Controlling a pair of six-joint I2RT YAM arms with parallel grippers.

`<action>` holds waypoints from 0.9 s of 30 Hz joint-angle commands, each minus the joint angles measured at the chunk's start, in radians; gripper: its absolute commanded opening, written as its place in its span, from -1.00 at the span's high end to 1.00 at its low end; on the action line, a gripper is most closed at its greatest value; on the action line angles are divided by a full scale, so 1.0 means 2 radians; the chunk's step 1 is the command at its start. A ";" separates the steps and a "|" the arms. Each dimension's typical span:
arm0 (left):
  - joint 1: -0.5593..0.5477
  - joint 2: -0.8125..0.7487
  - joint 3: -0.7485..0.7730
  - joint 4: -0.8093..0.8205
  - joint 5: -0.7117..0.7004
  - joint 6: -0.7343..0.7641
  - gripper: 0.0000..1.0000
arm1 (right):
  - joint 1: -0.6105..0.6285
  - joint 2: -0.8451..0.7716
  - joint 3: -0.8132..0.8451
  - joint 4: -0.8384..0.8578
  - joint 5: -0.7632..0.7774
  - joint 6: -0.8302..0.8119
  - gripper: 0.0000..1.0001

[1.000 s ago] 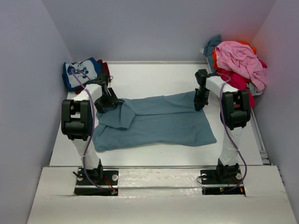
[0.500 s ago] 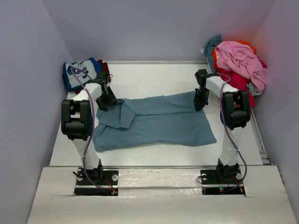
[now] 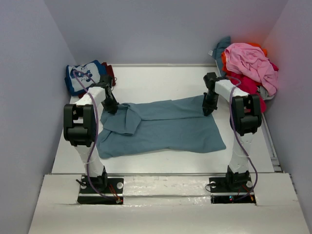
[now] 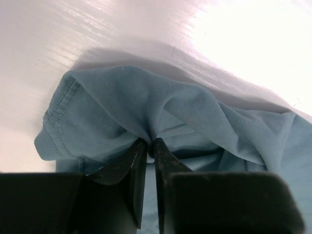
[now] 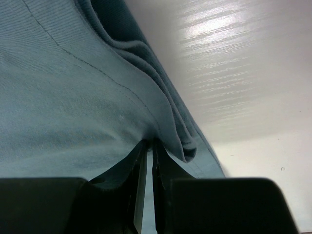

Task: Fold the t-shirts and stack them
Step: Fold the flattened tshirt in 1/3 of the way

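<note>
Slate-blue t-shirt [image 3: 163, 127] lies spread, left pincer [image 4: 151, 142] and right pincer [image 5: 148, 143] each clamped on its cloth.

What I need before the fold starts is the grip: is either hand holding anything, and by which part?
Both hold the slate-blue t-shirt: the left hand pinches bunched cloth beside a sleeve hem, the right hand pinches the folded far-right edge.

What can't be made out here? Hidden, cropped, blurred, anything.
1) Both wrist views: how many layers of the slate-blue t-shirt the left fingers and right fingers pinch; bunched cloth hides it at their tips.
2) Top view: how many shirts the far-right pile holds; the pink t-shirt covers most.
3) Top view: what lies under the cartoon-print t-shirt; the left arm overlaps its near edge.
</note>
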 commanded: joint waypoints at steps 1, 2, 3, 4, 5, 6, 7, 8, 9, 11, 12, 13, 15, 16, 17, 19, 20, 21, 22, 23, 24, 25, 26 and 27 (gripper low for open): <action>0.002 -0.019 -0.004 0.001 0.003 0.001 0.73 | -0.003 0.006 -0.022 -0.005 0.004 -0.006 0.70; 0.002 -0.020 -0.004 0.000 0.003 0.000 0.80 | -0.003 0.006 -0.022 -0.007 0.004 -0.006 0.70; 0.002 -0.020 -0.006 0.000 0.004 0.000 0.87 | -0.003 0.005 -0.022 -0.006 0.004 -0.006 0.70; 0.002 -0.020 -0.007 -0.001 0.002 -0.001 0.89 | -0.003 0.005 -0.022 -0.006 0.004 -0.006 0.70; 0.002 -0.021 -0.007 -0.002 0.001 -0.002 0.89 | -0.003 0.005 -0.022 -0.006 0.004 -0.006 0.70; 0.002 -0.023 -0.008 -0.001 0.000 -0.002 0.89 | -0.003 0.004 -0.022 -0.006 0.005 -0.006 0.70; 0.002 -0.023 -0.010 -0.001 -0.001 -0.003 0.89 | -0.003 0.004 -0.022 -0.006 0.005 -0.006 0.70; 0.002 -0.025 -0.010 -0.002 -0.002 -0.004 0.89 | -0.003 0.003 -0.022 -0.006 0.005 -0.005 0.70; 0.002 -0.026 -0.011 -0.002 -0.007 -0.007 0.89 | -0.003 0.004 -0.022 -0.007 0.005 -0.006 0.70; 0.006 -0.030 -0.013 -0.002 -0.011 -0.011 0.89 | -0.003 0.004 -0.022 -0.007 0.005 -0.006 0.70; 0.006 -0.031 -0.014 -0.002 -0.015 -0.015 0.89 | -0.003 0.004 -0.023 -0.006 0.004 -0.006 0.70; 0.006 -0.033 -0.014 -0.002 -0.018 -0.015 0.89 | -0.003 0.004 -0.023 -0.006 0.005 -0.006 0.70; 0.011 -0.036 -0.012 -0.003 -0.028 -0.019 0.89 | -0.003 0.003 -0.023 -0.006 0.005 -0.006 0.70; 0.011 -0.037 -0.011 -0.005 -0.032 -0.023 0.89 | -0.003 0.003 -0.023 -0.006 0.005 -0.006 0.70; 0.011 -0.041 -0.011 -0.005 -0.034 -0.025 0.89 | -0.003 0.002 -0.024 -0.005 0.005 -0.006 0.70; 0.016 -0.046 -0.011 -0.003 -0.042 -0.028 0.89 | -0.003 0.002 -0.024 -0.005 0.005 -0.006 0.70; 0.016 -0.048 -0.010 -0.002 -0.045 -0.031 0.89 | -0.003 0.003 -0.024 -0.005 0.005 -0.005 0.70; 0.021 -0.053 -0.010 0.000 -0.046 -0.034 0.89 | -0.003 0.003 -0.024 -0.005 0.004 -0.006 0.70; 0.021 -0.055 -0.009 0.001 -0.049 -0.035 0.89 | -0.003 0.003 -0.024 -0.005 0.004 -0.006 0.70; 0.021 -0.056 -0.006 0.001 -0.051 -0.036 0.89 | -0.003 0.003 -0.024 -0.005 0.004 -0.006 0.70; 0.021 -0.058 -0.004 0.002 -0.051 -0.036 0.89 | -0.003 0.003 -0.024 -0.005 0.004 -0.006 0.70; 0.026 -0.058 -0.001 0.001 -0.052 -0.036 0.89 | -0.003 0.003 -0.023 -0.005 0.004 -0.005 0.70; 0.026 -0.058 0.004 0.001 -0.052 -0.035 0.89 | -0.003 0.002 -0.023 -0.006 0.004 -0.006 0.70; 0.026 -0.056 0.007 0.002 -0.052 -0.033 0.89 | -0.003 0.003 -0.023 -0.005 0.004 -0.006 0.70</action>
